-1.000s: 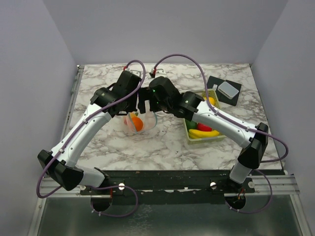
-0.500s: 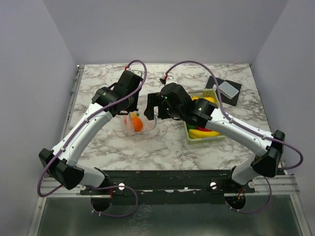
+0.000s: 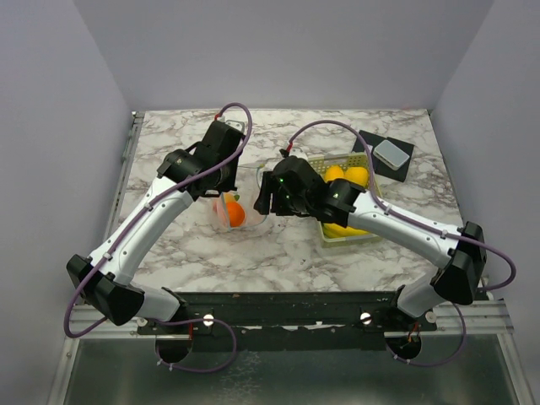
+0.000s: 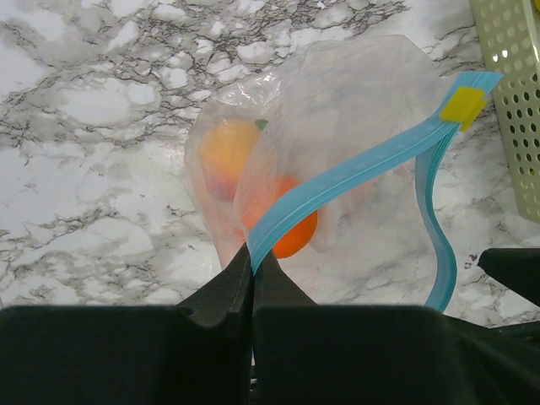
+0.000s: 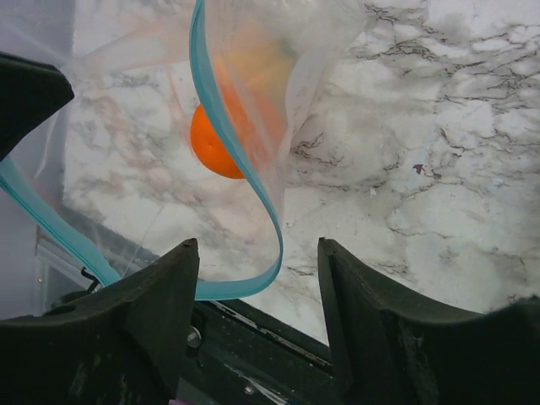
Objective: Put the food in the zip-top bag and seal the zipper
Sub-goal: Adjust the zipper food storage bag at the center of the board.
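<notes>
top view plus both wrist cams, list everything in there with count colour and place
table: one, white and grey marble, under everything
zip-top bag: one, clear, left of centre
zipper: one, light blue with a yellow slider, along the bag's mouth
food in the bag: at least two pieces, orange and orange-yellow, at the bag's bottom
basket: one, pale yellow-green, perforated, right of the bag
food in the basket: at least three pieces showing, yellow and orange-yellow; rest hidden by the right arm
black mat: one, far right corner
grey box: one, on the mat
left gripper: black, shut on the zipper
right gripper: black, open, zipper's loop between its fingers
</notes>
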